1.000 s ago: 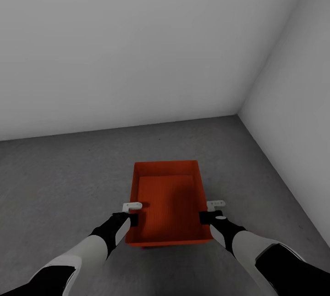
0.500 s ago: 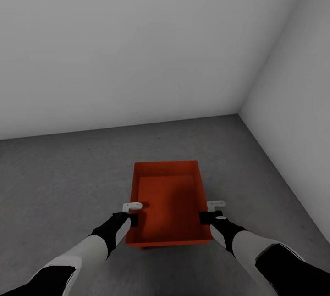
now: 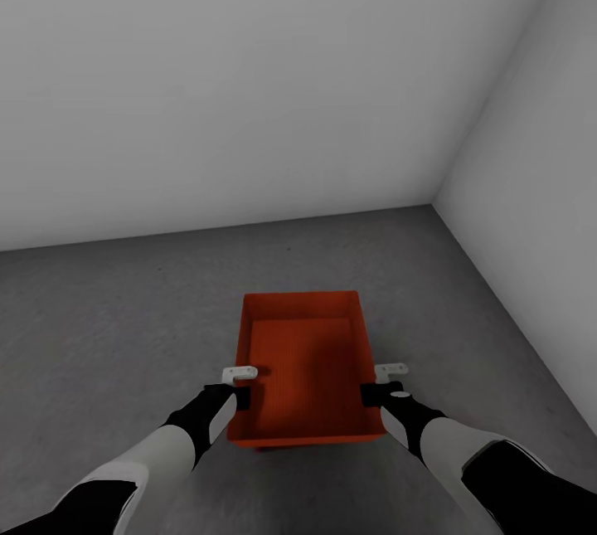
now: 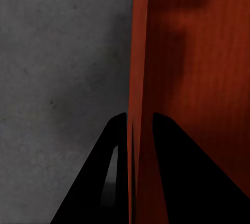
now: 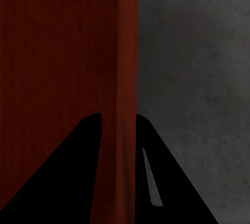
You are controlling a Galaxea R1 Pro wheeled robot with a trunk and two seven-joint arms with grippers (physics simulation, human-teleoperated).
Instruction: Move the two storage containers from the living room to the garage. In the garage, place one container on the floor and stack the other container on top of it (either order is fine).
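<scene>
Left gripper [image 3: 238, 396] clamped on bin [image 3: 303, 365] left wall, one finger [image 4: 179, 172] inside, one outside. Right gripper [image 3: 373, 392] clamped on right wall likewise. Bin between grippers, above grey floor [image 3: 116, 328], near wall corner.

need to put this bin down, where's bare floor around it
Bare concrete floor lies ahead toward the back wall and off to the left. Tightest on the right, by the side wall. Both hands clamp the container.
</scene>
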